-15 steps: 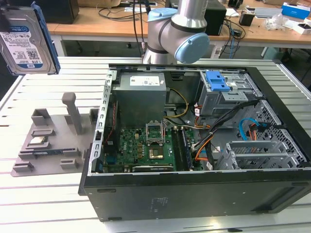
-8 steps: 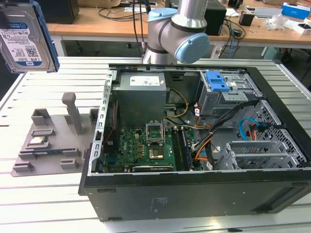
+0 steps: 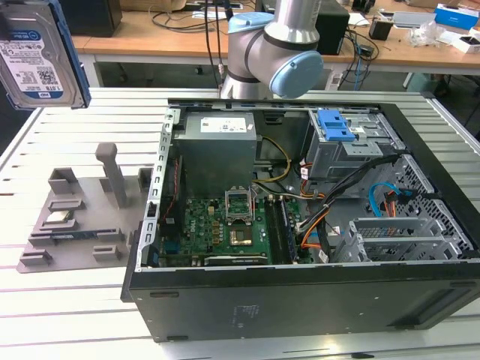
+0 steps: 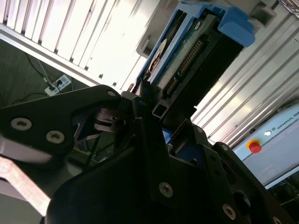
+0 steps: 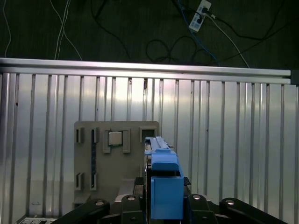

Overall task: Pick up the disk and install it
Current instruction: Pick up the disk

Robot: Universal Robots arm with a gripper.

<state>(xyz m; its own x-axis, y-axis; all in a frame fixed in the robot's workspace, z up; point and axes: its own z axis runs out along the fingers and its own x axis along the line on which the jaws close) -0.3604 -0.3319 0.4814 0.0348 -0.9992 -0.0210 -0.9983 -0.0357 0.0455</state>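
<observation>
The disk [image 3: 34, 52], silver with a white-and-blue label and a blue bracket along its edge, hangs high in the air at the exterior view's far left, above the slatted table. In both wrist views my gripper [image 4: 152, 105] is shut on it. The black fingers [image 4: 140, 135] clamp the disk [image 4: 187, 56] near its connector end. In the first wrist view the blue bracket of the disk [image 5: 163, 182] stands edge-on in my gripper [image 5: 163, 205], above the grey fixture plate [image 5: 117, 158].
The open computer case [image 3: 300, 300] lies on the table at the exterior view's right. Its grey drive cage with a blue latch [image 3: 335, 127] is at the far corner. The grey fixture plate [image 3: 75, 217] carries a small silver chip [image 3: 60, 219]. The arm's base [image 3: 270, 52] stands behind the case.
</observation>
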